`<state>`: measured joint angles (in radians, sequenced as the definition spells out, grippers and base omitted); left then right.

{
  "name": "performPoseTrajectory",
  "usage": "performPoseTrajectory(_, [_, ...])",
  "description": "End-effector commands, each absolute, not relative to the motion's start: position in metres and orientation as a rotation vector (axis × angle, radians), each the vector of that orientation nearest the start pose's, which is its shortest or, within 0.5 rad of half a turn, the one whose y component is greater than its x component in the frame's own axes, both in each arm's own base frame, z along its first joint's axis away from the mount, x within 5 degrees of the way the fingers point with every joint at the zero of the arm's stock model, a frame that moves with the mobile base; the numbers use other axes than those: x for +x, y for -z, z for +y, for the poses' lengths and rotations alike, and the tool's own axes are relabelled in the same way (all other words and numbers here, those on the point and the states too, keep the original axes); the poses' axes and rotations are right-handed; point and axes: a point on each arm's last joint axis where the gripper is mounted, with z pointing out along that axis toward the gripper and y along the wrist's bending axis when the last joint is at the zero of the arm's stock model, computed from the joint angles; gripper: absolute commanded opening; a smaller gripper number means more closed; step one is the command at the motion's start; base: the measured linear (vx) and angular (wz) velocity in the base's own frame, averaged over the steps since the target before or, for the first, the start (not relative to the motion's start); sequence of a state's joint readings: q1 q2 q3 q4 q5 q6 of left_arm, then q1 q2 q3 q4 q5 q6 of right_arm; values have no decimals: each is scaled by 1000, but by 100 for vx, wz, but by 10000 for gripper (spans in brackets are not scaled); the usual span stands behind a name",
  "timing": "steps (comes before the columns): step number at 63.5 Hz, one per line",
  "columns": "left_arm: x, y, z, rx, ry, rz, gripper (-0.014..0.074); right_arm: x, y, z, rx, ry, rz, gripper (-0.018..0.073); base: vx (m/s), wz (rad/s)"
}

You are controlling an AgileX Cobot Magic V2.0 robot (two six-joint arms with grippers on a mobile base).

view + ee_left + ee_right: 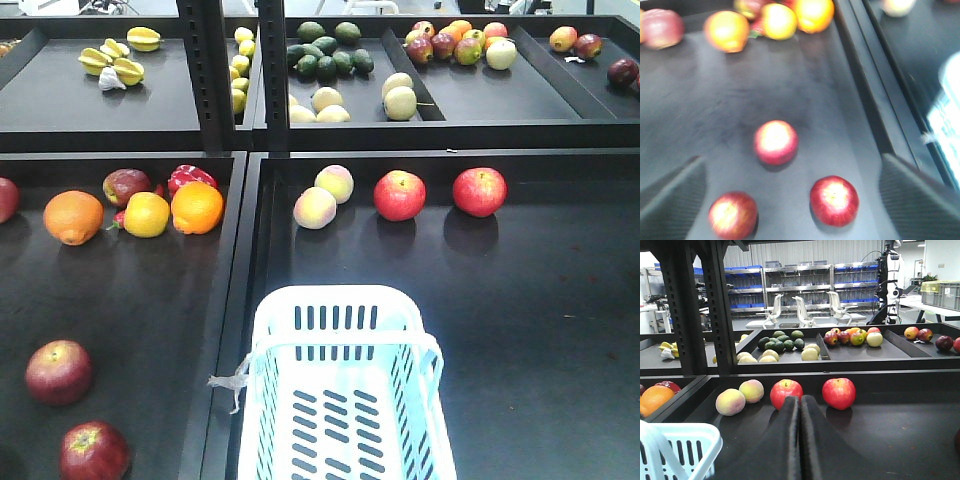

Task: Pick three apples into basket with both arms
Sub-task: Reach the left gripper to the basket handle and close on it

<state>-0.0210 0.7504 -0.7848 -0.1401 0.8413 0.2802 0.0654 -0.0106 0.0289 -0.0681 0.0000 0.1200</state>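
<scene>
Dark-red apples are shown on the left tabletop (150, 320), apart from one another. In the blurred left wrist view three are counted: a far apple (775, 142), a near-right apple (834, 200) and a near-left apple (733, 215). Only two of them are caught in the front view, low at the left edge.

The basket (345, 310) is set on the right tabletop, just beside the divider between the two surfaces. No fruit is seen in the part of it that shows. The task is therefore judged to be at its first step, with no apple yet picked.

The left tool (792, 167) hangs above the three apples with its jaws spread wide and nothing between them. The right tool (800, 401) is closed, its fingers pressed together on nothing. It is pointed toward two brighter red apples (786, 392) at the back of the right tabletop, which are not the fruit wanted.

For the next move, the left tool would need to be lowered until one apple sits between its fingers, the far apple being nearest its centre line. It would then be closed gently, since round fruit is likely to roll if nudged. A lift over the divider and across to the basket would be required after that.
</scene>
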Motion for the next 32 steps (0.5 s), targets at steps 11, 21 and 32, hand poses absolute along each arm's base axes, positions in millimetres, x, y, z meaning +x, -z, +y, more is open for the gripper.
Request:
performPoseTrajectory(11, [161, -343, -54, 841, 151, 2008, 676, 56, -206, 4, -17, -88, 1437, -9, 0, 0])
performPoseTrajectory(21, [183, -329, -77, 1021, 186, 1938, 643, 56, -206, 4, -17, -88, 1437, -9, 0, 0])
performPoseTrajectory(32, [199, -315, -101, 1194, 143, 1855, 638, 56, -206, 4, -17, -88, 1437, -9, 0, 0])
